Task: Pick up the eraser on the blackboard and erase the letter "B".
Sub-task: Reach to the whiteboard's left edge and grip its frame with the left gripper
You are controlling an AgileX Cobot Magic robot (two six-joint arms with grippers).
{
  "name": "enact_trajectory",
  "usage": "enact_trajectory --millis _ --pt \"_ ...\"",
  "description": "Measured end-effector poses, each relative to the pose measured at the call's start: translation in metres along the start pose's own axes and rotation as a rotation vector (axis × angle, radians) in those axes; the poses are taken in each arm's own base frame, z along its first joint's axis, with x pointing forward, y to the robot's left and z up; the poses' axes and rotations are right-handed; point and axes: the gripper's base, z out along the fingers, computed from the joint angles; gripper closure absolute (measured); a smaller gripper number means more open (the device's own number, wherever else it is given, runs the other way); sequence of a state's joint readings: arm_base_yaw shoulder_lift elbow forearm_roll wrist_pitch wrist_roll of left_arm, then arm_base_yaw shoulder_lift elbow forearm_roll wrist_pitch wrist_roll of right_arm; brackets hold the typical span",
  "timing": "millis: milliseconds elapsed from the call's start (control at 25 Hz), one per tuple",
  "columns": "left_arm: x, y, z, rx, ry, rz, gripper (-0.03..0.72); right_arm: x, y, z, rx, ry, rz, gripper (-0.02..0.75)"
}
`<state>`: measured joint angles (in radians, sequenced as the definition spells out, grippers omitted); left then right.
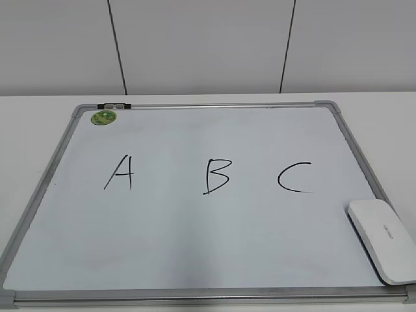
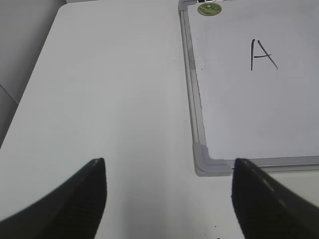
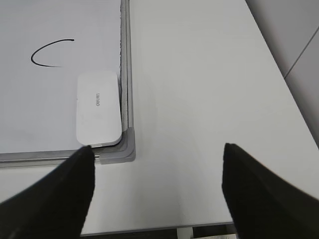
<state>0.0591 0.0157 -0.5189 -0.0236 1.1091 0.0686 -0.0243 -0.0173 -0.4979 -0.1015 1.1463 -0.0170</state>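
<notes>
The blackboard (image 1: 195,247) lies flat on the white table, with black letters on it. The letter "B" (image 1: 216,176) is in the middle, between an "A" (image 1: 120,173) and a "C" (image 1: 296,177). The white eraser (image 1: 383,240) lies on the board's near right corner; it also shows in the right wrist view (image 3: 98,106). My right gripper (image 3: 157,191) is open and empty above the bare table, right of that corner. My left gripper (image 2: 168,191) is open and empty by the board's near left corner (image 2: 207,164). Neither gripper shows in the exterior view.
A small round green magnet (image 1: 103,117) sits at the board's far left corner, and shows in the left wrist view (image 2: 209,8). The table's near edge (image 3: 149,229) lies just below my right gripper. A pale wall stands behind the table.
</notes>
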Motion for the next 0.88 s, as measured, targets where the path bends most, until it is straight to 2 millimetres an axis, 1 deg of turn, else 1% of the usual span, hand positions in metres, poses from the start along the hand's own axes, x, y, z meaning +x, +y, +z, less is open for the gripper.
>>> enact_trajectory --millis 600,680,800,880 --pt "-0.001 0.000 -0.001 -0.001 -0.011 0.000 0.099 0.000 0.000 0.000 0.000 0.000 0.000 0.148" --pt "-0.007 0.000 -0.005 -0.003 -0.048 0.000 0.099 0.000 0.000 0.000 0.000 0.000 0.000 0.148" --pt "-0.021 0.001 -0.007 -0.007 -0.106 0.000 0.099 0.000 0.000 0.000 0.000 0.000 0.000 0.148" --pt "-0.034 0.002 0.001 -0.009 -0.123 -0.001 0.099 0.000 0.000 0.000 0.000 0.000 0.000 0.148"
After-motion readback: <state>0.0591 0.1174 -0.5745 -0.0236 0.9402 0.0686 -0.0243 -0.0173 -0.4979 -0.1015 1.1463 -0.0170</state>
